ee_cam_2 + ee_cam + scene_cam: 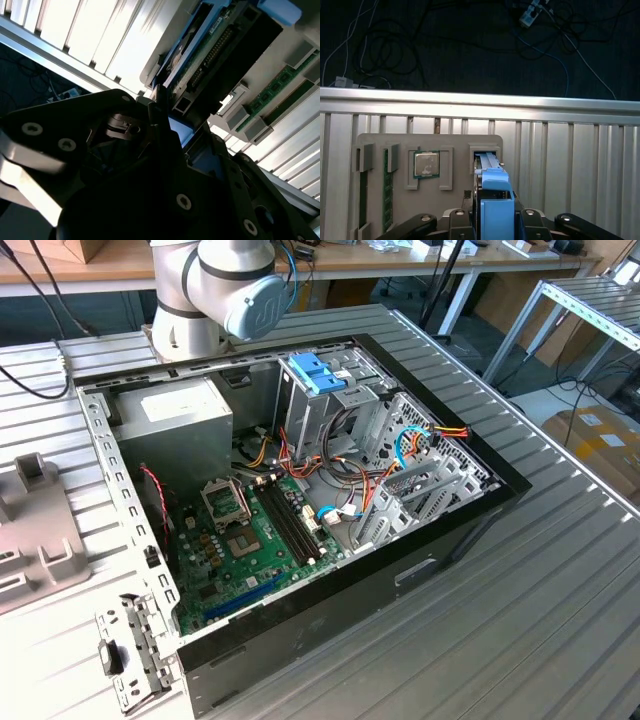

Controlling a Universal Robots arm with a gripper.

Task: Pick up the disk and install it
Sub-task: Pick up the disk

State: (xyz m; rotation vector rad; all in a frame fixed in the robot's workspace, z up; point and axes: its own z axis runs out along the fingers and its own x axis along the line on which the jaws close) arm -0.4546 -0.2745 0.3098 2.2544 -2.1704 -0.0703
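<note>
In the exterior view, the open computer case (420, 575) lies on the ribbed surface (560, 640), and I judge installation not yet begun. In the second wrist view, my pincer (170, 135) sits at the disk (225, 50). In the first wrist view, the disk stands on edge in the grey holder tray (430, 142), so pickup is unfinished. I grip it.
</note>
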